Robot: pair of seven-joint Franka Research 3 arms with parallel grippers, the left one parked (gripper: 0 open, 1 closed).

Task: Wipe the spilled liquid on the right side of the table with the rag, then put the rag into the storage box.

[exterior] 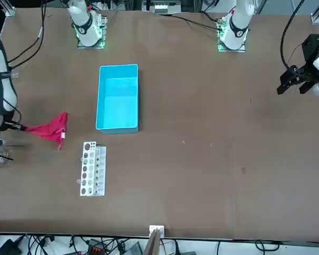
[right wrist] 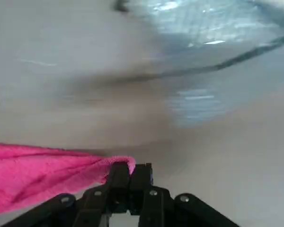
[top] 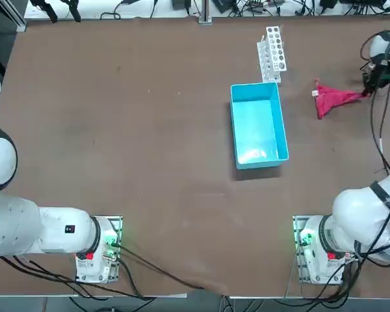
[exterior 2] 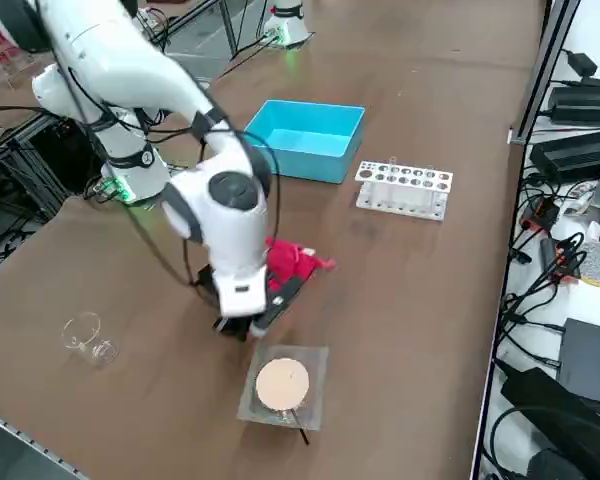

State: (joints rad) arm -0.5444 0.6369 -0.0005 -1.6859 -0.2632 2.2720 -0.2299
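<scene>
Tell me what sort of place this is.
Probably a robotics lab: a test-tube rack and blue storage box on a brown table, with cables along its edges; the right claw grips a rag.

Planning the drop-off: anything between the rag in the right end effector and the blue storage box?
Nothing visible does. The right end effector is shut on the rag; bare table lies between it and the storage box. The white test-tube rack stands beside the box, off that line.

Beyond the table edge well past the gripper, tangled black cables point(top: 247, 6) and dark boxes point(exterior 2: 590, 100) on a white surface, plus metal framing point(exterior 2: 40, 160) on the opposite side.
</scene>
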